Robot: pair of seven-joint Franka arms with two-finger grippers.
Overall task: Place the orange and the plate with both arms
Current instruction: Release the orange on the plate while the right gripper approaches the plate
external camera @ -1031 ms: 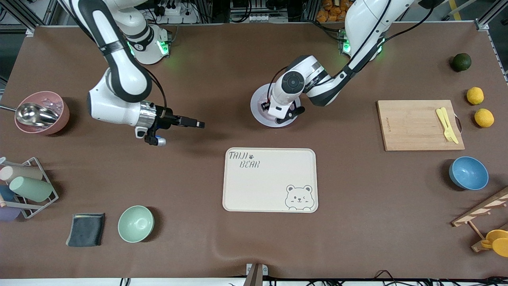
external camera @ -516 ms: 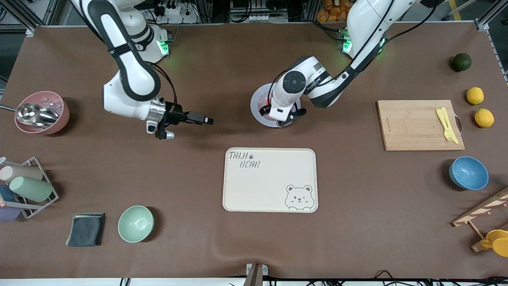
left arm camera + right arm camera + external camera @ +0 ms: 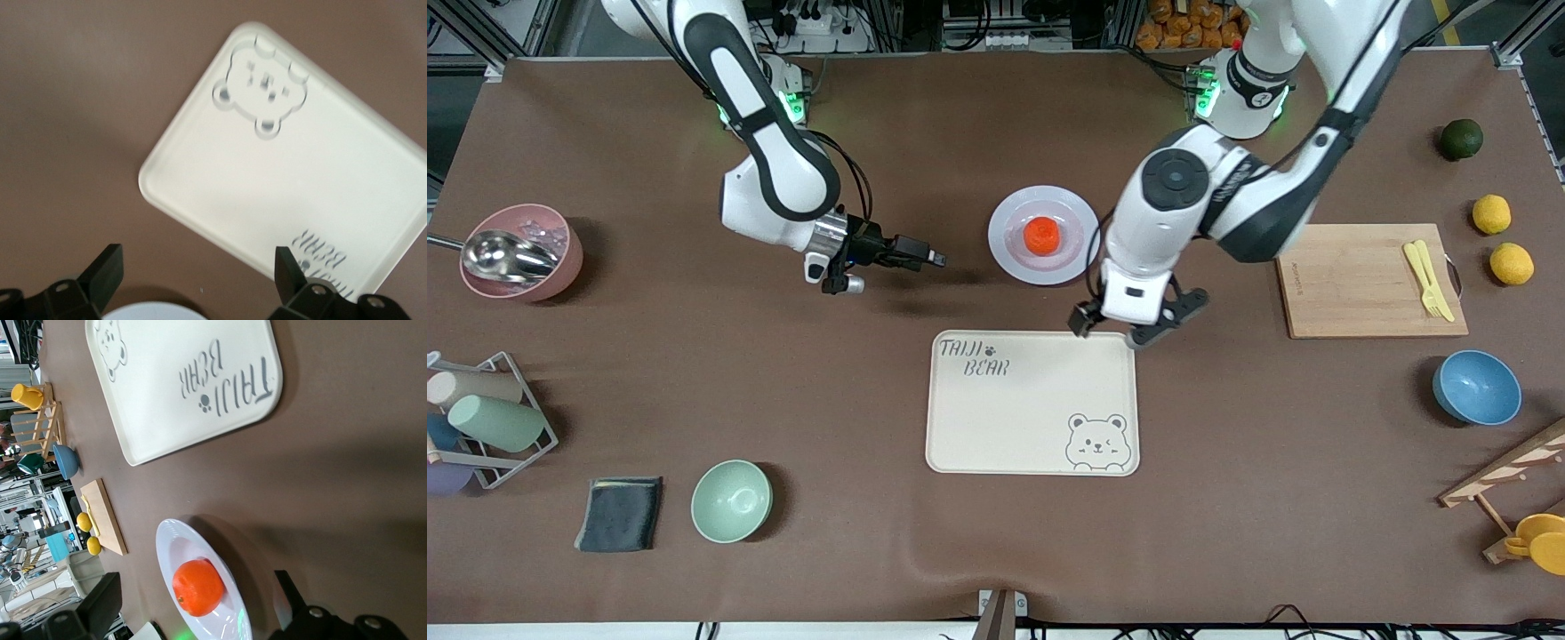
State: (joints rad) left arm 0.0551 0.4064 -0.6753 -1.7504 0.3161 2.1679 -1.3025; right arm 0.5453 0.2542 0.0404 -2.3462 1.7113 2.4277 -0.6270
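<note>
Brown matte surface (image 3: 605, 373) fills my screen; the glossy orange (image 3: 1041, 235) sits in the round pale plate (image 3: 1009, 249), just farther from the camera than the cream bear tray (image 3: 1032, 418). Left gripper (image 3: 1136, 327) hangs over that tray's corner, jaws wide; right gripper (image 3: 935, 259) beside the plate, jaws wide too

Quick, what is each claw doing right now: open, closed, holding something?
Left claw: open, empty, over the tray corner.
Right claw: open, empty, beside the plate.
</note>
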